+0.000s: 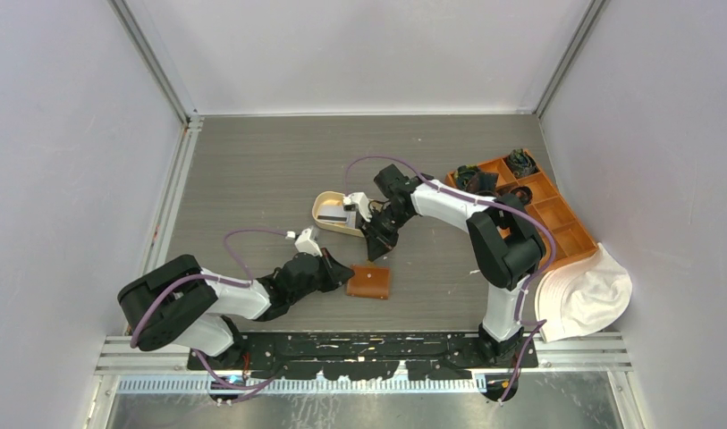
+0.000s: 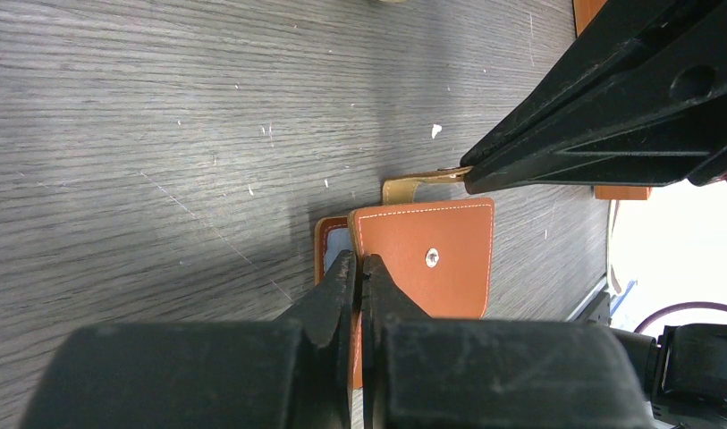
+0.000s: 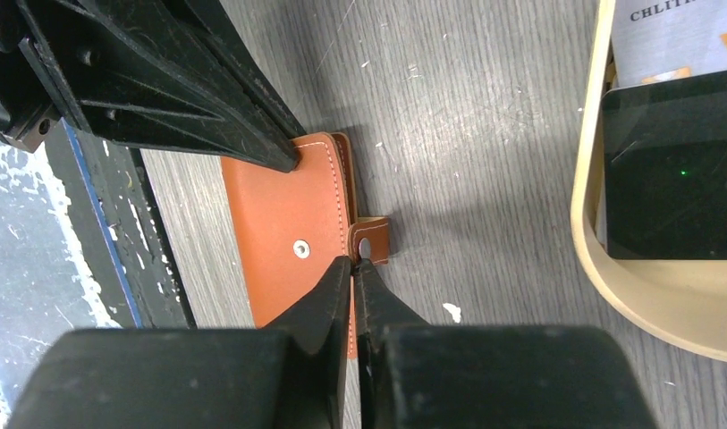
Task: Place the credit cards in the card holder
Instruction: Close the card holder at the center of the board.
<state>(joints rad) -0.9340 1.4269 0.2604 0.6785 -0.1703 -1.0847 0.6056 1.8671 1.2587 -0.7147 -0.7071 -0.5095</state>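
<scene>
The brown leather card holder (image 1: 369, 281) lies on the table between the arms, its snap (image 2: 432, 257) facing up. My left gripper (image 2: 359, 262) is shut on the edge of its top flap. A grey-blue patch (image 2: 334, 255) shows under that flap; I cannot tell whether it is a card. My right gripper (image 3: 352, 262) is shut on the snap strap (image 3: 371, 239). The credit cards lie in the cream oval tray (image 3: 592, 241): a black card (image 3: 672, 161) over a pale printed one (image 3: 668, 31).
An orange compartmented box (image 1: 545, 213) with small dark objects stands at the right. A white cloth hat (image 1: 585, 295) lies near the right arm's base. The cream tray (image 1: 321, 223) sits just behind the card holder. Walls enclose the table on three sides.
</scene>
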